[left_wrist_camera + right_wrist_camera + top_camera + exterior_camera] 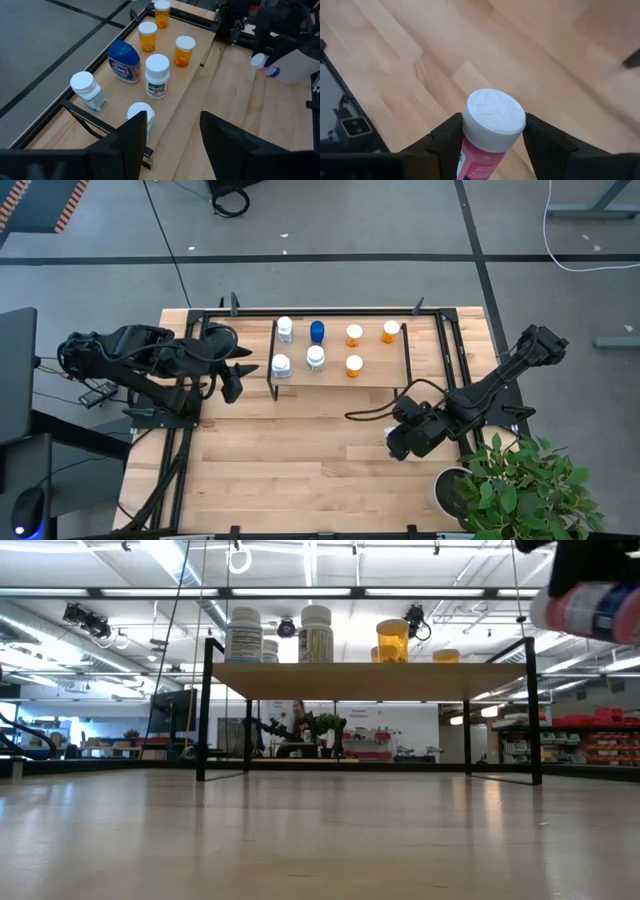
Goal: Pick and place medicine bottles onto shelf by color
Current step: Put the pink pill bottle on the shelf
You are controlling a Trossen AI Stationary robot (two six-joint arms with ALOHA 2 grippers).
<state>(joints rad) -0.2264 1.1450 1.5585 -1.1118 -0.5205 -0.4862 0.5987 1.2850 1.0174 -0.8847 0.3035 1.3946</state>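
The shelf (340,385) stands at the table's far middle and carries seven bottles. Three white ones (281,365) and a blue one (317,331) stand on its left half, and three orange ones (354,365) on its right half. My left gripper (235,375) hovers open just off the shelf's left end, and its wrist view looks over the bottles (157,75). My right gripper (400,442) is near the table's right edge, in front of the shelf. It is shut on the pinkish bottle (492,125), which also shows in the low view (590,610). My right gripper pinches the pinkish bottle between its two fingers (445,142), one on each side of the body just below the white cap (495,115). The bottle is lifted clear of the table and tilted far over, with the cap (545,610) sticking out past the fingers.
A potted green plant (520,480) in a white pot stands at the table's near right corner, close to my right arm. Black frame rails (175,450) run along the table's left and right sides. Bare wood (290,470) lies in front of the shelf.
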